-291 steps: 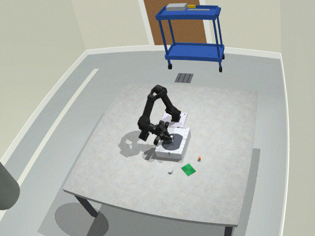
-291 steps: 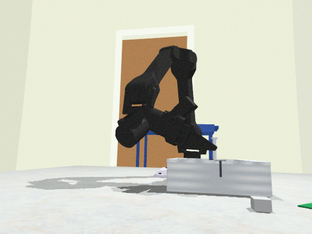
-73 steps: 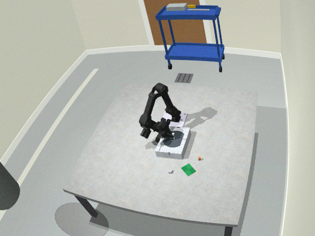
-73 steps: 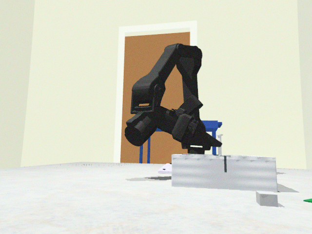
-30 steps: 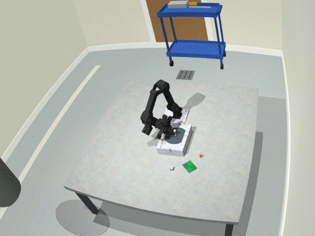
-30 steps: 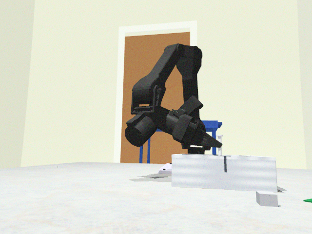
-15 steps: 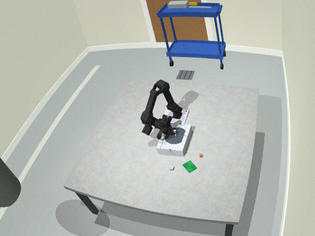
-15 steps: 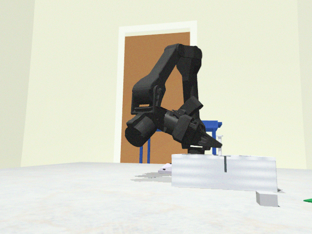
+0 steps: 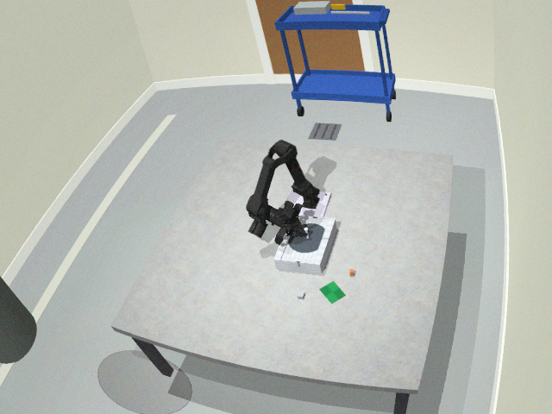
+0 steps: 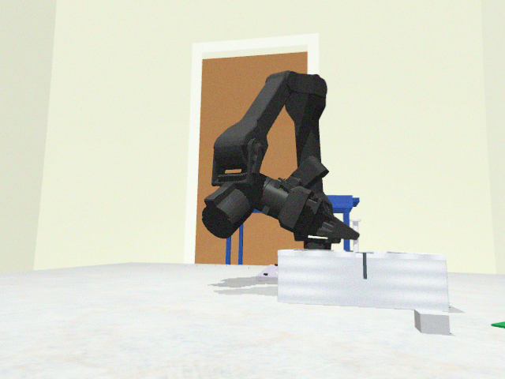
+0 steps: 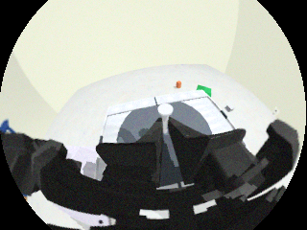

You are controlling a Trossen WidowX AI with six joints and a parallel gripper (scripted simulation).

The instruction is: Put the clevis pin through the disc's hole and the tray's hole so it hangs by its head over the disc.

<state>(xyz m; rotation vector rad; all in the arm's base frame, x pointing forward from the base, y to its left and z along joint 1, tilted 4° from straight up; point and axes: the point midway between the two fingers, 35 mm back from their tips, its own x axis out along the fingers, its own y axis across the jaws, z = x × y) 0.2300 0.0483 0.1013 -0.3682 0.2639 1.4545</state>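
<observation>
The steel clevis pin (image 9: 306, 229) (image 10: 356, 245) (image 11: 165, 110) stands upright, head up. My gripper (image 9: 305, 232) (image 10: 357, 235) (image 11: 164, 121) is shut on its shank below the head, low over the tray. The dark grey disc (image 9: 312, 245) (image 11: 193, 117) lies flat in the pale rimmed tray (image 9: 307, 266) (image 10: 326, 279) (image 11: 205, 109). In the exterior view the pin's shank reaches down to the tray's rim line. Its lower tip is hidden by the rim there and by the fingers in the wrist view. The disc's hole and the tray's hole cannot be made out.
A small grey block (image 9: 300, 295) (image 10: 433, 322) (image 11: 229, 108), a green square (image 9: 332, 291) (image 11: 204, 90) and a small orange piece (image 9: 351, 272) (image 11: 178, 84) lie on the table beyond the tray. The arm's pale base plate (image 9: 323, 205) is close behind the tray.
</observation>
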